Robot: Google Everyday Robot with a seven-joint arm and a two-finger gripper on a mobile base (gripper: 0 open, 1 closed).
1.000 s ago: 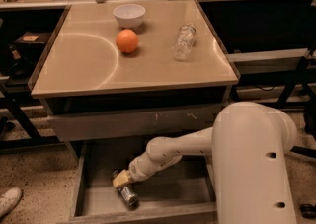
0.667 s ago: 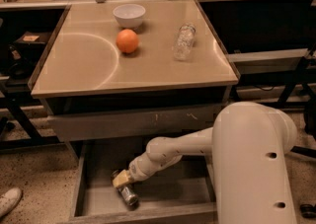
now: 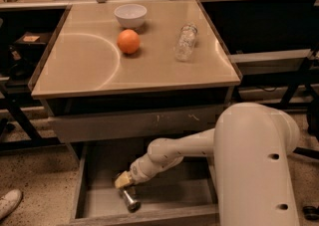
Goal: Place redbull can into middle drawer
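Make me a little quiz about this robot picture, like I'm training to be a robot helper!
1. True or false: the redbull can lies inside the open middle drawer.
2. Pick one: what sits nearest the white bowl on the table? A) a banana B) an orange C) a mug
3. Fill in: the end effector is reached down low into the ______, right by the can's far end.

Key: 1 true. 2 B. 3 middle drawer.
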